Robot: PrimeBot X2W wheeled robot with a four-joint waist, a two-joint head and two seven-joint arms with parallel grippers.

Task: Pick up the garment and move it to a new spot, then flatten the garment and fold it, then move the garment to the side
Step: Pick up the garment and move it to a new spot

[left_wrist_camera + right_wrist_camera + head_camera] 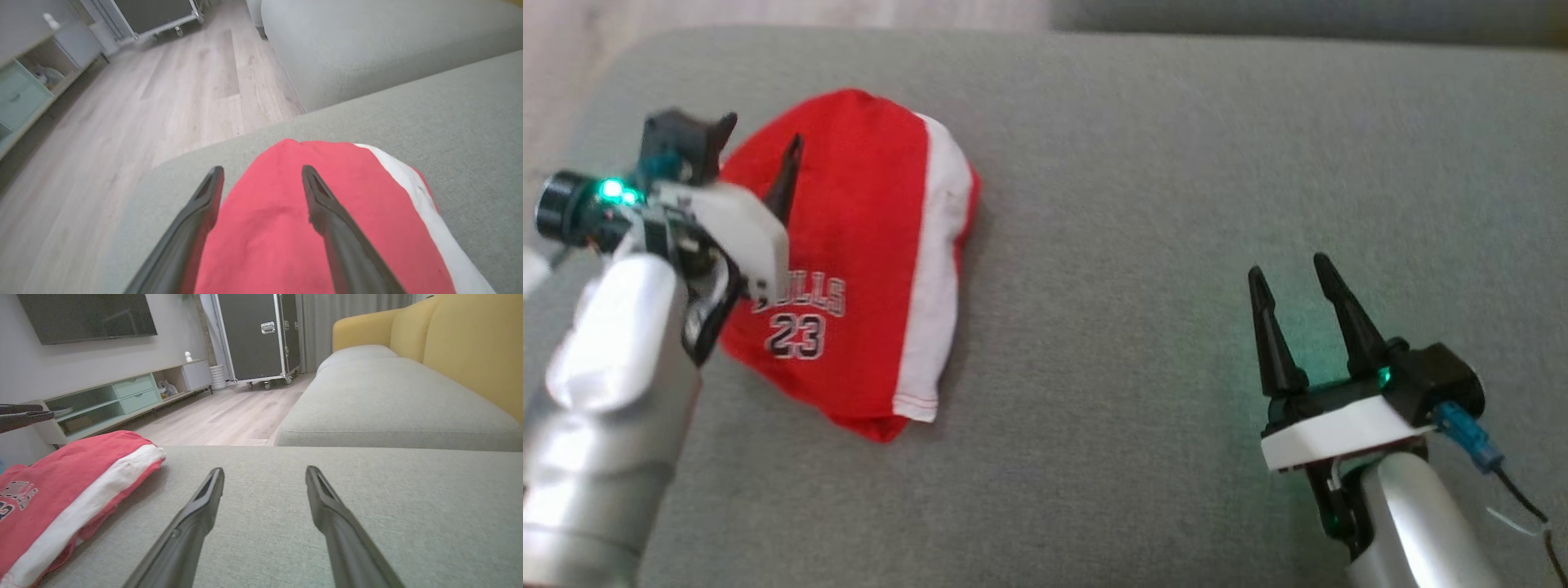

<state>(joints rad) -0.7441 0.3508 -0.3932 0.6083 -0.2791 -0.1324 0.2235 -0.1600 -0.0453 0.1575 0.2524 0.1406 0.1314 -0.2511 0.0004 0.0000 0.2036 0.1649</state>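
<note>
Near right: right claw [1285,267] over bare grey seat cushion [1176,163], fingers spread, nothing between them, well apart from the garment [866,245].

Near left: left claw [760,135] above the garment's left part, fingers spread, nothing pinched. In the left wrist view one finger lies over the cushion's edge and the other over red cloth. Cannot tell whether the tips touch the fabric.

Garment: red with a white side stripe, "23" and lettering printed near its near end. It lies folded in a rounded bundle on the left part of the cushion, close to the cushion's left edge, with the stripe along its right side.

Farther: a second grey cushion [388,400] with a yellow backrest [449,343] on its right. Wood floor [229,412] to the left, then a low cabinet [102,400] with pale green drawers, a wheeled black case [261,335] and a wall screen [86,314].
</note>
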